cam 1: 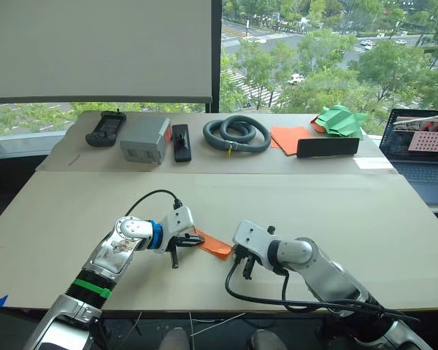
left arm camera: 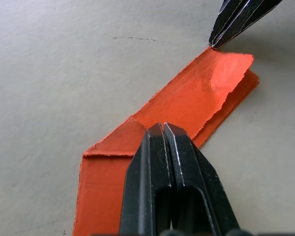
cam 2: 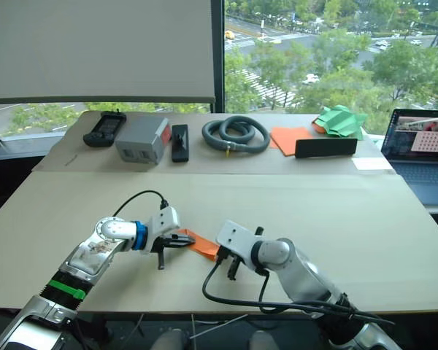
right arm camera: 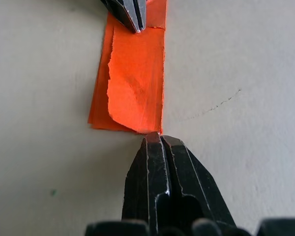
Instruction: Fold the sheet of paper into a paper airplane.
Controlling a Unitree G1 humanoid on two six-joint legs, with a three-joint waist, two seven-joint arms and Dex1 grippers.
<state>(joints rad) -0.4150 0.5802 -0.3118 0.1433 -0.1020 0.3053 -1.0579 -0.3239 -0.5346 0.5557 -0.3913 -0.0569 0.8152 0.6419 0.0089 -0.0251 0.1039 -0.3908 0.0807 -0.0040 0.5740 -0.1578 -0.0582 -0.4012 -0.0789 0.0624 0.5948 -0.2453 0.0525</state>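
Big beige table point(cam 1: 394, 219) first, and the folded sheet of paper point(left arm camera: 187, 105) lies flat on it, stretched between the two tools. Left gripper point(left arm camera: 162, 129), fingers pressed together, tips down on the paper's folded layers. Right gripper point(right arm camera: 156, 136), fingers also together, tips just touching the paper's far corner. Risk here, I'd say: only fingertip pressure pins it, so a sideways drag could skew the crease, tear that ragged edge point(right arm camera: 109, 83), or spring the flap open.
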